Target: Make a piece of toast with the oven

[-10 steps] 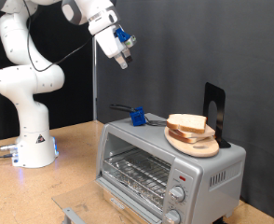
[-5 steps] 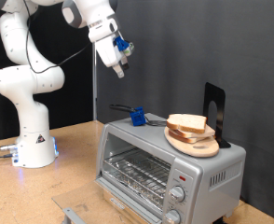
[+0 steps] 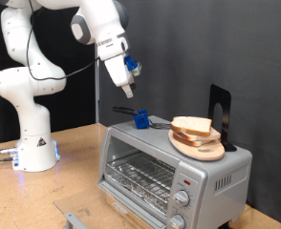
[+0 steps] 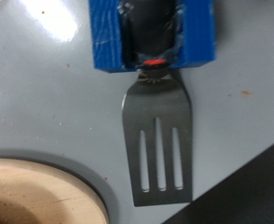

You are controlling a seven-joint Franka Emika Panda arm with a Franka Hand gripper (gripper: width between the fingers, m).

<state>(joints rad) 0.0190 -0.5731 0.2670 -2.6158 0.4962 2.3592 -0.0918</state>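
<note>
The silver oven (image 3: 169, 172) stands at the exterior view's lower right, with its glass door, wire rack, two knobs (image 3: 183, 199) and red light (image 3: 185, 180) showing. On its top a stack of pale toast (image 3: 191, 125) slices lies on a round wooden plate (image 3: 200, 148). A metal spatula with a blue block handle (image 3: 140, 118) lies on the oven top beside the plate. My gripper (image 3: 128, 89) hangs above the blue handle, apart from it and holding nothing. The wrist view shows the spatula blade (image 4: 158, 140), the blue handle (image 4: 151, 35) and the plate's rim (image 4: 39, 187); my fingers do not show there.
A black upright stand (image 3: 220, 116) sits on the oven top behind the plate. The robot's white base (image 3: 33, 143) stands on the wooden table (image 3: 74, 162) at the exterior view's left. The open oven door's metal handle shows at the exterior view's bottom edge.
My gripper has moved down, closer to the blue-handled spatula. The toast, plate and oven have not moved.
</note>
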